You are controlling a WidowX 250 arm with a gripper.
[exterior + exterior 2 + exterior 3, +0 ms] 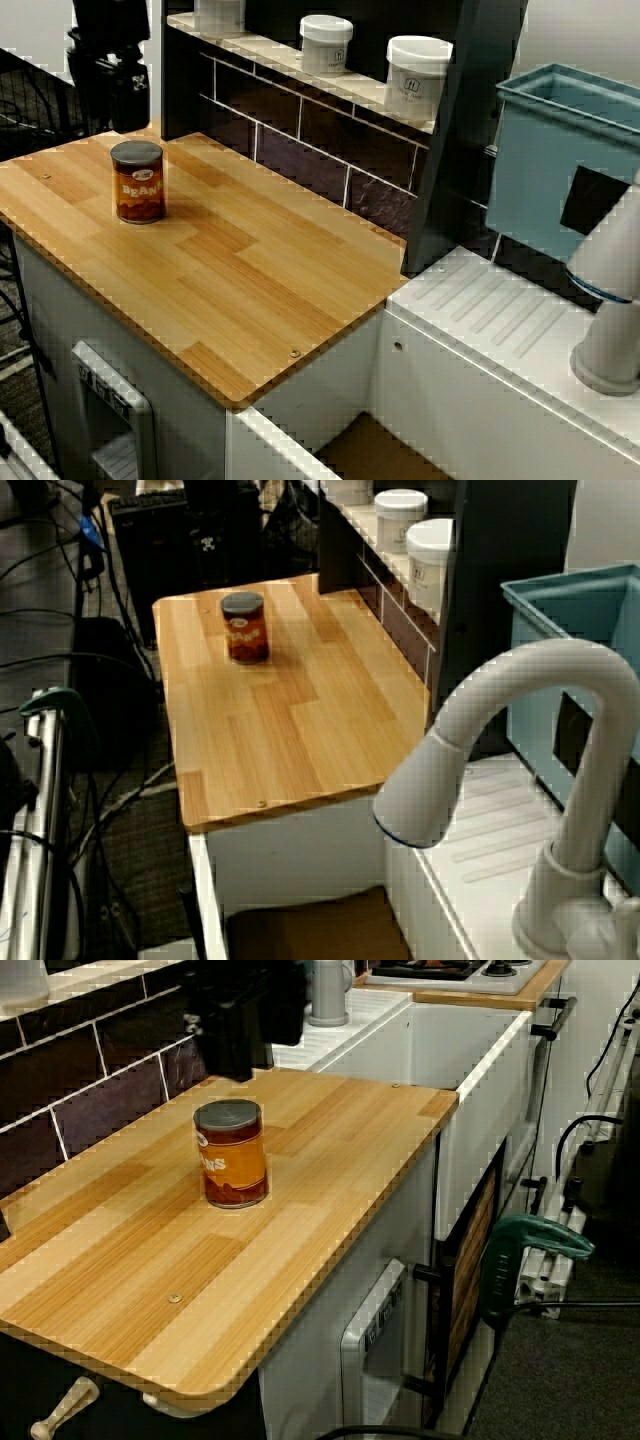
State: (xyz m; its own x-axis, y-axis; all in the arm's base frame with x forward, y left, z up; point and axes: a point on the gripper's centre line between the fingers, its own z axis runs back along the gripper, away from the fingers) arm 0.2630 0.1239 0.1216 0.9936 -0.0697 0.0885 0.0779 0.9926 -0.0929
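Beans can [137, 182] is what sits nearest the gripper [115, 95]: a short cylinder with a rusty orange label, pale lettering across it, and a dull dark lid. It stands upright on the wooden worktop [250, 270], long axis vertical, lid up, with the lettering turned toward me in the view from above. It is at the end far from the faucet [610, 320], set in from the edges. I see the gripper as a black mass behind the can, apart from it; I cannot tell how its jaws stand.
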